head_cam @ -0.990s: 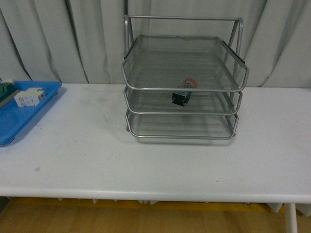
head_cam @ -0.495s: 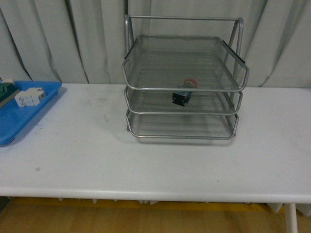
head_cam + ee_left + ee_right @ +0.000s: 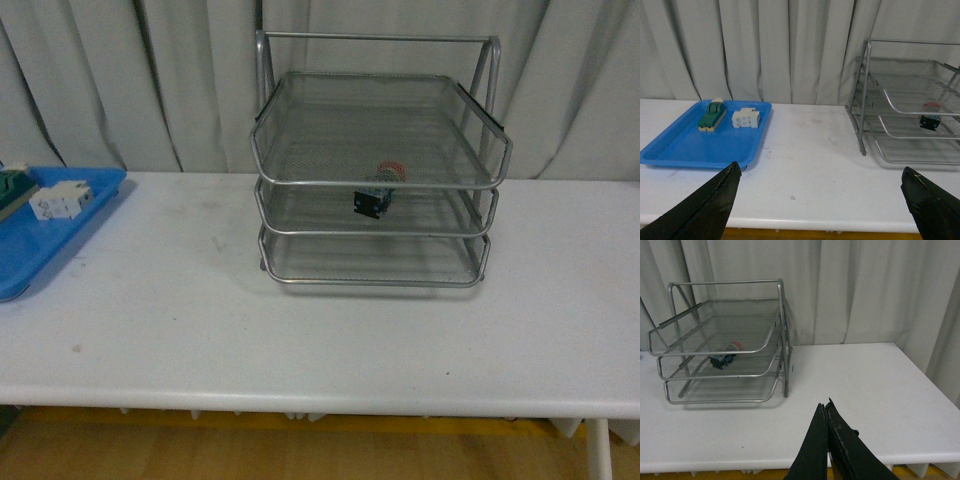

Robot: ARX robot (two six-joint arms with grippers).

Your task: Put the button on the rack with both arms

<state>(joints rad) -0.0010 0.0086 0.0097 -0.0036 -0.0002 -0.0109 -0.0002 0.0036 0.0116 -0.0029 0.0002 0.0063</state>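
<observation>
Here the white table (image 3: 180, 330) carries the rack (image 3: 377, 130) against its far edge, near the middle. A blue tray (image 3: 685, 145) lies at the table's left end. The left gripper (image 3: 820, 200) has jaws spread wide, holding nothing. The right gripper (image 3: 826, 412) has jaws pressed together, empty. The button (image 3: 378, 190) rests on the rack's middle tier.
</observation>
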